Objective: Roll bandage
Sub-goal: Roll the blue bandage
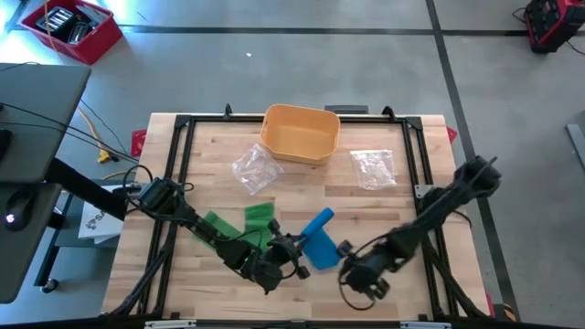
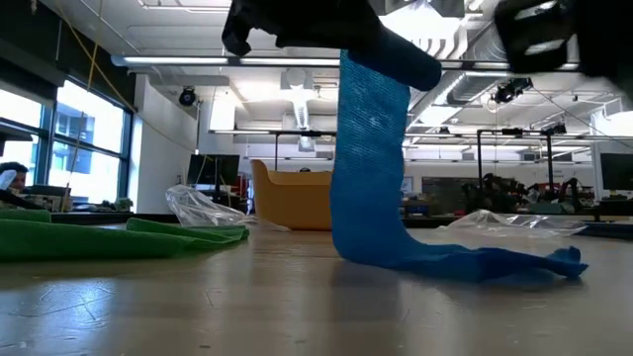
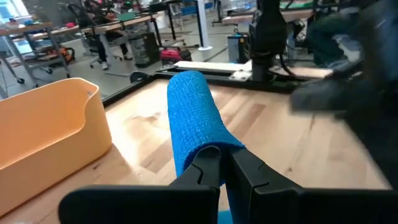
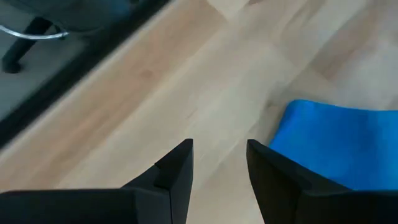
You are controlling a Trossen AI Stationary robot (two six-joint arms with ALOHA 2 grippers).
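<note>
A blue bandage (image 1: 318, 239) hangs near the table's front edge, with my left gripper (image 1: 297, 249) shut on its upper end. In the low view its strip (image 2: 371, 168) drops to the wood and its tail (image 2: 514, 262) lies flat there. My right gripper (image 1: 352, 260) hovers just right of it, open, with nothing between its fingers (image 4: 219, 149). The blue cloth (image 4: 336, 143) shows beside one of those fingers. A green bandage (image 1: 247, 224) lies spread on the table under my left arm. My left gripper pinches the blue bandage's rolled upper end (image 3: 208, 146) between its two fingers, coming nearly level from the table's left. The rolled part reaches away beyond the fingertips. Below it the strip hangs upright, and its lower end (image 2: 475, 259) rests on the table.
An orange bin (image 1: 302, 132) stands at the far middle of the table. Two clear plastic bags (image 1: 254, 167) (image 1: 373, 167) lie on either side in front of it. Black frame rails (image 1: 178, 174) border the wooden top.
</note>
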